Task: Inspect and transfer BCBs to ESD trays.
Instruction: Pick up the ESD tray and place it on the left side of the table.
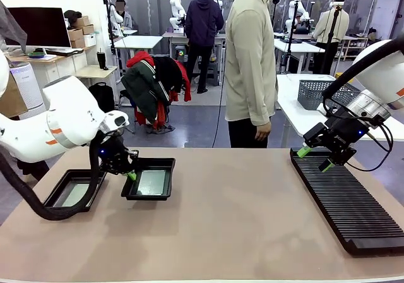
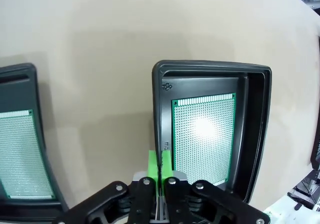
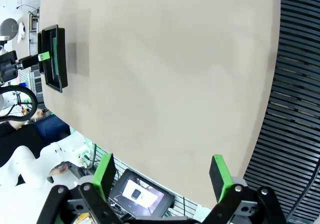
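Left gripper (image 2: 160, 176) pinches the ESD tray's (image 2: 257, 134) near rim; its wrist view reveals the BCB's (image 2: 204, 134) perforated face just beyond the fingertips. Right gripper (image 1: 315, 158) hangs open.

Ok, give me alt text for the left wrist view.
The left gripper is shut on the rim of a black ESD tray holding a green BCB. A second tray with another BCB lies at the left edge, on the tan table.

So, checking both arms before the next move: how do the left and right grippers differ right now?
The left gripper is shut on the rim of an ESD tray; the right gripper is open and holds nothing. The left sits low at the tray; the right hangs above the black slotted rack. Both have green-padded fingers.
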Robot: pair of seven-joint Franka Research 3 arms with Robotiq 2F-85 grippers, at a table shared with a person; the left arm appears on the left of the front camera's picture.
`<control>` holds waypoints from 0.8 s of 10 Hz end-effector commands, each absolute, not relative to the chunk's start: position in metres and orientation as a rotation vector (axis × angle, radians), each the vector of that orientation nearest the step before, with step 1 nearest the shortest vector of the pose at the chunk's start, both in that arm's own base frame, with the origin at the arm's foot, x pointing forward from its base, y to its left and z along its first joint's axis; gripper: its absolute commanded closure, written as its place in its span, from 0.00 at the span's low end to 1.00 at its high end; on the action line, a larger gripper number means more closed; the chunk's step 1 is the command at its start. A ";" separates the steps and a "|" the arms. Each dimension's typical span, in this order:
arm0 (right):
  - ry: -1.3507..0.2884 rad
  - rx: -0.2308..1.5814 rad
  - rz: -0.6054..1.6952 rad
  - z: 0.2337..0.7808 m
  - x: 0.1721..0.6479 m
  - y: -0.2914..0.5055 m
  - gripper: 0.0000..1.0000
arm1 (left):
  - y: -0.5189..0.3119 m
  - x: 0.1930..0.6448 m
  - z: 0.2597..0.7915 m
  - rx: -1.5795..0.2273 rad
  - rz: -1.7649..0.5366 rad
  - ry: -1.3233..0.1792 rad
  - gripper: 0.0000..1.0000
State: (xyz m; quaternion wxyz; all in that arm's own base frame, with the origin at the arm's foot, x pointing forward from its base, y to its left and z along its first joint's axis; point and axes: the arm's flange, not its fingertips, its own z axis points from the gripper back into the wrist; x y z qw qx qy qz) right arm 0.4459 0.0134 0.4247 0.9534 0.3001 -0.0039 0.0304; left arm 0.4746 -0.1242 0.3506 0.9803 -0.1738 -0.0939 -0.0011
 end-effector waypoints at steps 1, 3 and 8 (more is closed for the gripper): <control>-0.012 0.608 0.042 0.424 0.446 0.015 0.00 | -0.105 0.467 0.344 -0.327 -0.009 -0.194 0.97; -0.012 0.608 0.042 0.424 0.446 0.015 0.00 | -0.095 0.468 0.336 -0.310 0.007 -0.201 0.97; -0.012 0.608 0.042 0.424 0.446 0.015 0.00 | -0.062 0.470 0.317 -0.296 0.017 -0.196 0.97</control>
